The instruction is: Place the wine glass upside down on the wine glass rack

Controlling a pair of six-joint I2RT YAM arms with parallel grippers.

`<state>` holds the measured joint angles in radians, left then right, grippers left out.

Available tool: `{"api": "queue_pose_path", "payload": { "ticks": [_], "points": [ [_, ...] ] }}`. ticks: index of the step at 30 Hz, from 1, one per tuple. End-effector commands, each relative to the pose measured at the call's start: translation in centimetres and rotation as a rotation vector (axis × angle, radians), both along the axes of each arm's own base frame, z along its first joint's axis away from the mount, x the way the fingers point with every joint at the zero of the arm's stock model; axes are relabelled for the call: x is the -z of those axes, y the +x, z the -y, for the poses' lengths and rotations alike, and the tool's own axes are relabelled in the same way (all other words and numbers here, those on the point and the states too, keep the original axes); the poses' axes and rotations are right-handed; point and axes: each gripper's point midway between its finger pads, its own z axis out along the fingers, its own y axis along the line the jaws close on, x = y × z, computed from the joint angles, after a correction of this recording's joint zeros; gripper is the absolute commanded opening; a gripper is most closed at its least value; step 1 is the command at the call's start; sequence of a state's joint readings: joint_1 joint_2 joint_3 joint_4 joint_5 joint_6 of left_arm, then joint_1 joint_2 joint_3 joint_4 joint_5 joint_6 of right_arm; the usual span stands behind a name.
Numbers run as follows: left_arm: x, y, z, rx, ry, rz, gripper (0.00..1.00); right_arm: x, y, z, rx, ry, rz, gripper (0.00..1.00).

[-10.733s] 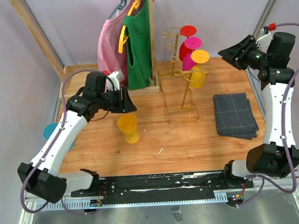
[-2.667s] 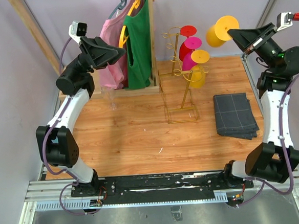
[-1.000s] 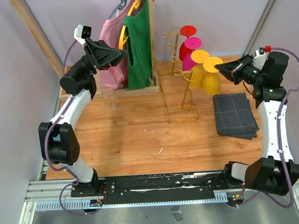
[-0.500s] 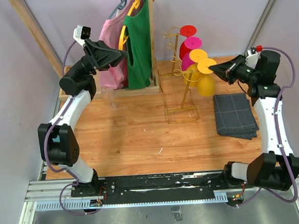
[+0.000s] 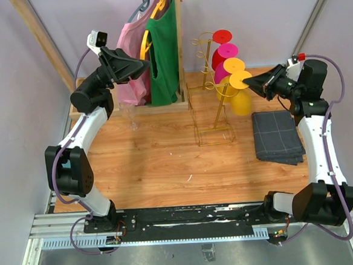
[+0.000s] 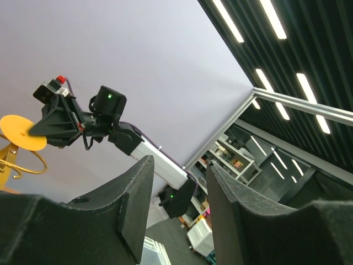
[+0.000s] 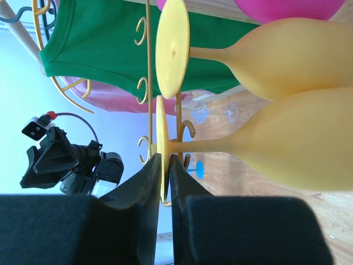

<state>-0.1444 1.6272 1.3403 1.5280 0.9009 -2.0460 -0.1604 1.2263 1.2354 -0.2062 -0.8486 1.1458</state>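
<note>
My right gripper (image 5: pixel 253 83) is shut on the flat foot of a yellow wine glass (image 5: pixel 241 101), which hangs bowl-down right beside the right side of the gold wire wine glass rack (image 5: pixel 213 108). In the right wrist view the jaws (image 7: pixel 164 157) pinch the thin foot disc edge-on, the glass's bowl (image 7: pixel 292 143) stretches right, and the rack's curled hooks (image 7: pixel 144 149) sit just behind the foot. A second yellow glass (image 7: pixel 287 58) hangs on the rack. My left gripper (image 5: pixel 142 63) is open and empty, raised high at the back left; its fingers (image 6: pixel 132 204) point towards the right arm.
Red (image 5: pixel 221 36), pink (image 5: pixel 226 51) and yellow (image 5: pixel 234 66) glasses hang on the rack. A wooden clothes rack with a green shirt (image 5: pixel 162 51) and a pink one stands behind left. A folded grey cloth (image 5: pixel 278 136) lies on the right. A clear glass (image 7: pixel 212 113) stands on the table.
My right gripper has carried the yellow glass down and to the left, up against the rack's right side. The left arm has stayed still over the last second.
</note>
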Motion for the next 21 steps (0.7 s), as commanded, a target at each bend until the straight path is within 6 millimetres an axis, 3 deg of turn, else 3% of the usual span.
{"api": "queue_pose_path", "payload": {
  "ticks": [1,12,21],
  "points": [
    [-0.8,-3.8,-0.7,-0.015,-0.019,0.221,0.48,-1.9,-1.5,-1.1,-0.049,-0.033,0.085,0.17],
    [-0.7,-3.8,-0.7,-0.018,-0.016,0.222,0.48,-1.3,-3.1,-1.5,-0.078,-0.036,0.073,0.26],
    [-0.5,-3.4,-0.7,-0.019,-0.017,0.213,0.48,-0.4,-4.3,-1.8,-0.1,-0.039,0.065,0.27]
  ]
}}
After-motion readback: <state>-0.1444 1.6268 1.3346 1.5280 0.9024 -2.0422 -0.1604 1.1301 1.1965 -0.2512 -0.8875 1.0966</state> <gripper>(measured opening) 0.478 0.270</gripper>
